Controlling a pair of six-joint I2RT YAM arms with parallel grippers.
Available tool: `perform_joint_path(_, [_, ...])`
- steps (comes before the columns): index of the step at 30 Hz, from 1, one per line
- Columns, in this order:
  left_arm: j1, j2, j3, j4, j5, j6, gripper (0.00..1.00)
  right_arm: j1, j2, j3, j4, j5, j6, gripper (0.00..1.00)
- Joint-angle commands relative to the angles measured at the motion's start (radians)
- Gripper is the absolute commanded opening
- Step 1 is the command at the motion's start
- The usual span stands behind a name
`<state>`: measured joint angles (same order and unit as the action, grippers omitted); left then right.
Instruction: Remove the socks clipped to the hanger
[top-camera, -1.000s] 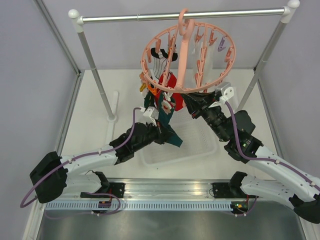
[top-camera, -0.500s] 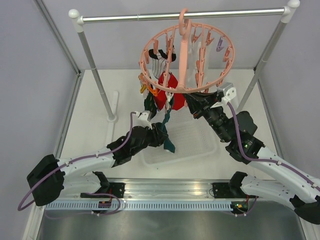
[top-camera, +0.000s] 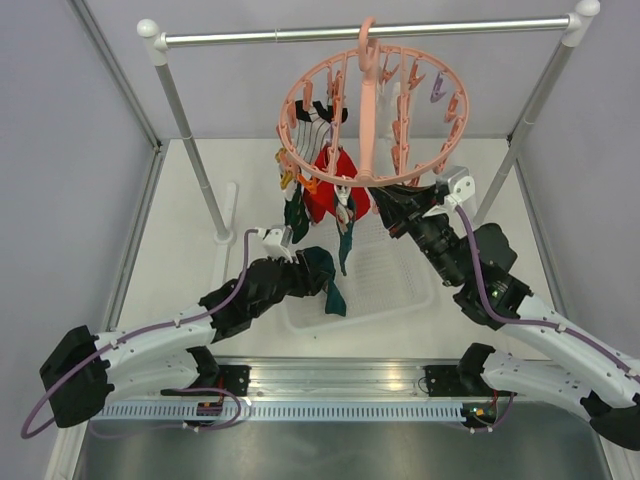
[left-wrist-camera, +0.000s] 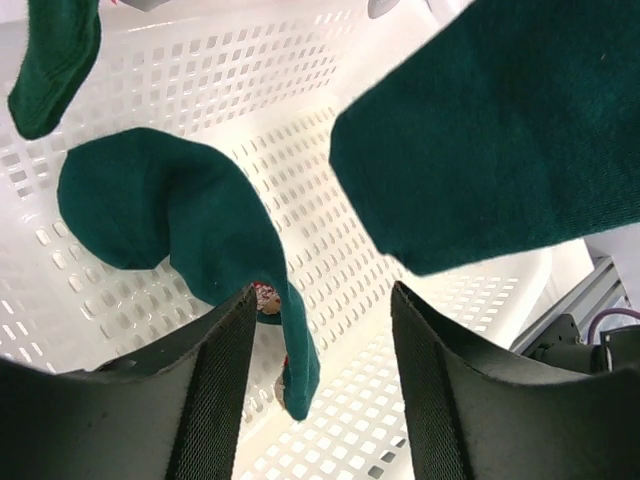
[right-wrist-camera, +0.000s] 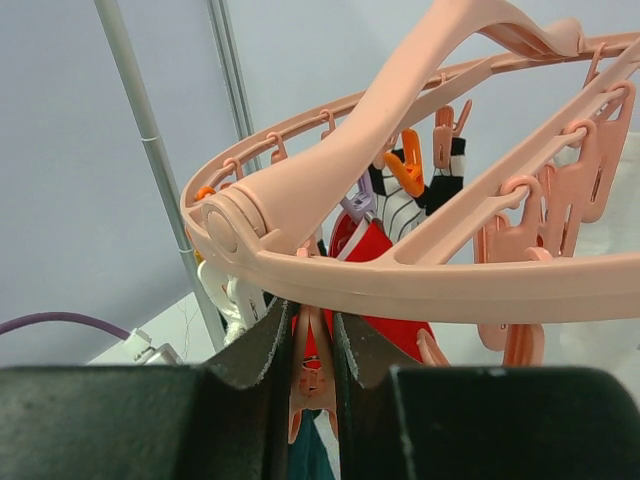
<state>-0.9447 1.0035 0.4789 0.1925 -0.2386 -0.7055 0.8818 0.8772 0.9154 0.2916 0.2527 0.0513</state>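
Top external view: the hanger (top-camera: 368, 120) hangs from the rail (top-camera: 250, 36) at upper centre. A red sock (top-camera: 325, 195) and dark teal socks (top-camera: 296, 212) are clipped under its left rim. In the right wrist view, the right gripper (right-wrist-camera: 311, 318) is clenched on a pink clip (right-wrist-camera: 312, 380) beneath the ring. In the left wrist view, the left gripper (left-wrist-camera: 322, 300) is spread wide, gripping nothing. The narrow end of a loose teal sock (left-wrist-camera: 170, 205) lies between its fingers above the white tray (left-wrist-camera: 330, 270).

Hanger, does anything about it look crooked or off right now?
Nothing broken or spilled. The hanger looks a little askew in the top view, left rim lower than right, with the jaws of the right gripper shut on a pink clip under its near rim. The socks bunch on its left side.
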Motion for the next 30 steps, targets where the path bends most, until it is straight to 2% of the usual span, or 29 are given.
perform_joint_path(1, [-0.006, -0.046, -0.013, 0.002, -0.021, 0.029, 0.61, 0.005, -0.021, 0.025, -0.003, 0.031, -0.018, 0.11])
perform_joint_path(9, [-0.006, -0.082, -0.013, 0.004, -0.015, 0.047, 0.64, 0.003, -0.041, 0.013, -0.016, 0.043, -0.014, 0.12])
perform_joint_path(17, [-0.006, -0.043, 0.041, 0.041, 0.042, 0.093, 0.65, 0.003, -0.070, 0.005, -0.028, 0.063, -0.014, 0.15])
perform_joint_path(24, [-0.006, -0.014, 0.038, 0.174, 0.114, 0.176, 0.75, 0.003, -0.089, 0.008, -0.054, 0.065, -0.013, 0.16])
perform_joint_path(30, [-0.006, 0.052, 0.046, 0.332, 0.151, 0.261, 0.79, 0.003, -0.095, 0.011, -0.060, 0.065, -0.010, 0.16])
